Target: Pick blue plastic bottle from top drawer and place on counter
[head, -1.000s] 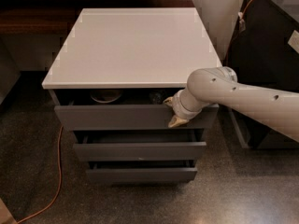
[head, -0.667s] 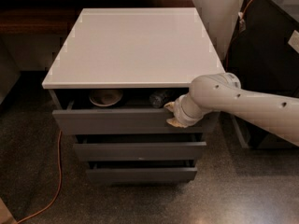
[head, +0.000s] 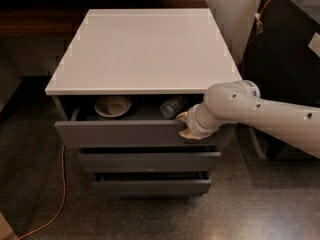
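The top drawer (head: 125, 133) of the grey cabinet stands partly pulled out. Inside it, toward the right, the blue plastic bottle (head: 173, 106) lies on its side, half hidden under the counter's overhang. My gripper (head: 185, 125) is at the upper right edge of the drawer front, touching it, just in front of the bottle. The white arm reaches in from the right. The counter (head: 145, 49) above is a bare white slab.
A pale bowl (head: 113, 105) sits in the left half of the drawer. Two lower drawers (head: 150, 161) are slightly out. An orange cable (head: 62, 184) runs over the floor at left. A dark cabinet (head: 285, 39) stands at right, a brown wooden surface (head: 40, 14) behind left.
The top drawer has slid further out toward the camera with my gripper on its front edge. The bowl and the bottle now show more fully.
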`<action>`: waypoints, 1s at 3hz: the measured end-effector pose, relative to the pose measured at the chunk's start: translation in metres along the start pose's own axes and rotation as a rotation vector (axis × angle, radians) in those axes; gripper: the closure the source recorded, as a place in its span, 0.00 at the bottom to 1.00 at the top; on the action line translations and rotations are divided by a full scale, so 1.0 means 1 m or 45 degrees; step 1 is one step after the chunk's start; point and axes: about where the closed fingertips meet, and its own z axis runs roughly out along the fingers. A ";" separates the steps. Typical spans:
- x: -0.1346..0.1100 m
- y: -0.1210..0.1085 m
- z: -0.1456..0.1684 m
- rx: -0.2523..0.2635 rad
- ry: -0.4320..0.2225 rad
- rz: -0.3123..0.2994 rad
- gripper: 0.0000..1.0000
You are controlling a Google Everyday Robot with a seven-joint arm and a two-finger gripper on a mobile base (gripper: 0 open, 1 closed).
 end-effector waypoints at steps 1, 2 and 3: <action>-0.004 0.015 -0.007 0.003 0.013 0.032 1.00; -0.004 0.016 -0.008 0.003 0.014 0.035 1.00; -0.012 0.037 -0.013 -0.012 0.029 0.072 1.00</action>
